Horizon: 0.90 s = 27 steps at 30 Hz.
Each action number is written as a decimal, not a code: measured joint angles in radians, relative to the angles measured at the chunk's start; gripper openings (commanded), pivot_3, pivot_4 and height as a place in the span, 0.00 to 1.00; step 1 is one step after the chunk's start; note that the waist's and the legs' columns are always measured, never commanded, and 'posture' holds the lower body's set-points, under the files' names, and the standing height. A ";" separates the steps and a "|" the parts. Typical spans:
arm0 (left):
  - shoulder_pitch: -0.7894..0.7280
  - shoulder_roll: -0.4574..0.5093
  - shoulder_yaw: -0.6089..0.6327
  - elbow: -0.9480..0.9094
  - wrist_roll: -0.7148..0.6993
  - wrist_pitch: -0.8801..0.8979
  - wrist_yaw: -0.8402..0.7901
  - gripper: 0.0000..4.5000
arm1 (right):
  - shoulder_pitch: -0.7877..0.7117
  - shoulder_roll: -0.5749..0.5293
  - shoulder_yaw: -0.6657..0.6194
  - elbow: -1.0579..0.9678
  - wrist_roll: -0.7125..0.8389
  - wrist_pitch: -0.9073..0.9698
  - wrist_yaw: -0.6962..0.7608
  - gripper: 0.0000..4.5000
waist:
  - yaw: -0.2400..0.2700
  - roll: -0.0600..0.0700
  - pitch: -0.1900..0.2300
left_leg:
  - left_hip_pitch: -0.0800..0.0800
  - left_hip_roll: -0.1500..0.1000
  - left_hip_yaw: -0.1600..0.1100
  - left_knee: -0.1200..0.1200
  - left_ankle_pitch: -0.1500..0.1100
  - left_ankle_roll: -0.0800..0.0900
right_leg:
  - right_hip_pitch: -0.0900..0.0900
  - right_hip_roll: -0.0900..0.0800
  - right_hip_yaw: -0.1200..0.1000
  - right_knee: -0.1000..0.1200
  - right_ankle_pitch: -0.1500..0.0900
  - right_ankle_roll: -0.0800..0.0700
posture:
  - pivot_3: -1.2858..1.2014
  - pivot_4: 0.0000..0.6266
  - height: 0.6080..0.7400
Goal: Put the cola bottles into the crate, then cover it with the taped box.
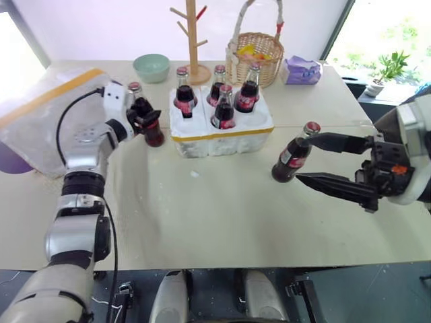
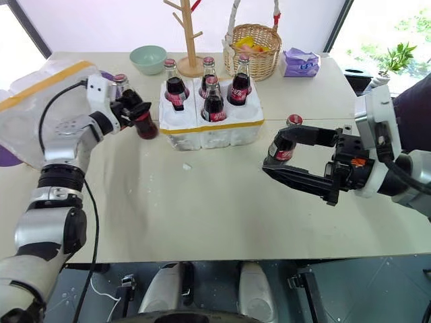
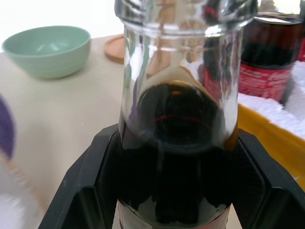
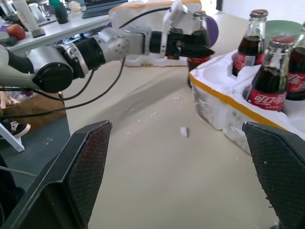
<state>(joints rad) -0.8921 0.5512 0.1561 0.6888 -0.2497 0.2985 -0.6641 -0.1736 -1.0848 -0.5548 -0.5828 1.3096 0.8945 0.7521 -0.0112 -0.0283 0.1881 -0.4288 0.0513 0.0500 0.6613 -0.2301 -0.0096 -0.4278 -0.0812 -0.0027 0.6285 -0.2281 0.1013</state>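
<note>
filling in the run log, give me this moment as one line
crate: four cola bottles seated | left end effector: closed on fifth bottle left of crate | right end effector: open by sixth bottle | taped box: far left

Glossy glass cola bottles [image 1: 223, 108], rough styrofoam crate [image 1: 222, 138]

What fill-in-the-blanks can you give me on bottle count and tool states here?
1. The crate already holds ____ cola bottles.
2. The left tool is closed on a cola bottle standing on the table just to the ____ of the crate.
3. The right tool has its fingers spread ____, with the last bottle standing near them, not gripped.
4. The wicker basket stands ____ the crate, next to the wooden rack.

Missing words: four; left; open; behind
</note>
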 measured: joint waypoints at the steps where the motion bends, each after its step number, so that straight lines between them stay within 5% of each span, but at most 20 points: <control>1: 0.002 0.016 0.017 -0.042 -0.022 0.048 -0.015 0.54 | 0.000 0.000 0.000 0.000 0.000 -0.001 0.001 1.00 | 0.001 -0.001 0.001 | -0.001 0.000 0.000 0.000 0.000 0.000 | -0.001 0.000 0.000 0.000 0.000 0.000 | 0.52 0.24 1.00; 9: -0.118 0.064 0.029 -0.347 -0.204 0.301 -0.144 0.54 | 0.008 0.008 0.000 -0.002 -0.025 -0.015 0.009 1.00 | 0.030 -0.003 0.002 | -0.006 -0.002 -0.002 0.003 0.000 0.000 | -0.001 -0.001 -0.001 -0.002 0.000 0.000 | 0.52 0.24 1.00; 18: -0.211 -0.088 -0.091 -0.201 -0.141 0.224 -0.175 0.54 | 0.035 0.038 -0.004 -0.032 -0.028 -0.027 -0.030 1.00 | 0.018 -0.003 0.002 | -0.006 -0.001 -0.002 0.003 0.000 0.000 | -0.002 0.000 -0.001 -0.002 0.000 0.000 | 0.52 0.24 1.00; 27: -0.234 -0.104 -0.126 -0.121 -0.070 0.142 -0.208 0.54 | 0.070 0.042 -0.032 -0.052 -0.016 -0.027 -0.079 1.00 | 0.024 -0.003 0.002 | -0.006 -0.001 -0.002 0.003 0.000 0.000 | -0.002 0.000 -0.001 -0.002 0.000 0.000 | 0.52 0.24 1.00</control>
<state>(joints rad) -1.1258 0.4471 0.0302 0.5682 -0.3199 0.4402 -0.8718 -0.1032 -1.0428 -0.5865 -0.6350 1.2932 0.8673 0.6727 0.0132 -0.0314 0.1900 -0.4347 0.0501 0.0484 0.6641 -0.2301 -0.0095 -0.4299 -0.0813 -0.0034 0.6269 -0.2281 0.1016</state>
